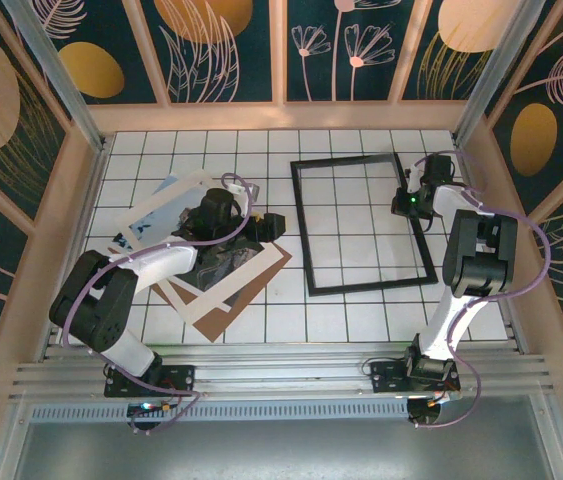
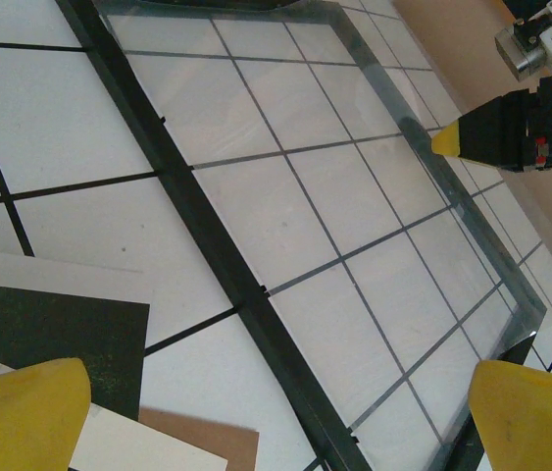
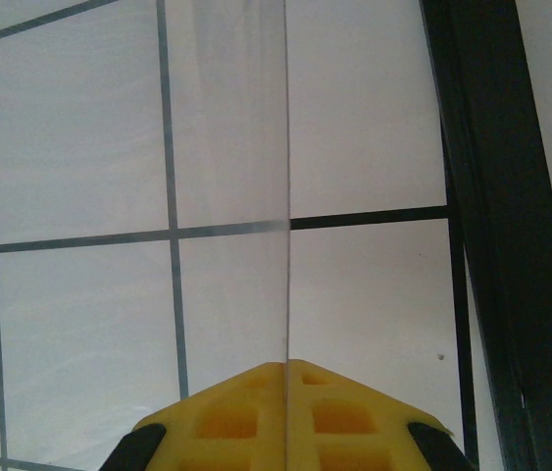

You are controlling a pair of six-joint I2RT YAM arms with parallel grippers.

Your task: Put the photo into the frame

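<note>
The black-rimmed frame (image 1: 301,230) lies flat right of centre; its rim also runs through the left wrist view (image 2: 207,235) and the right wrist view (image 3: 491,196). A clear pane (image 2: 354,196) covers it. My right gripper (image 1: 408,205) is shut on that pane's right edge, which passes edge-on between the yellow fingertips (image 3: 256,392). The photo (image 1: 166,195) lies at the left under a white mat (image 1: 223,300), with blue sky and dark hills showing through. My left gripper (image 1: 271,225) hangs open over the pile's right edge, its yellow fingers (image 2: 21,412) wide apart and holding nothing.
A brown backing board (image 1: 253,293) lies under the mat and pokes out at its lower right (image 2: 197,437). Wooden walls with patterned panels close in the tiled table (image 1: 351,310) on three sides. The right arm's body (image 1: 476,250) stands beside the frame's right rim.
</note>
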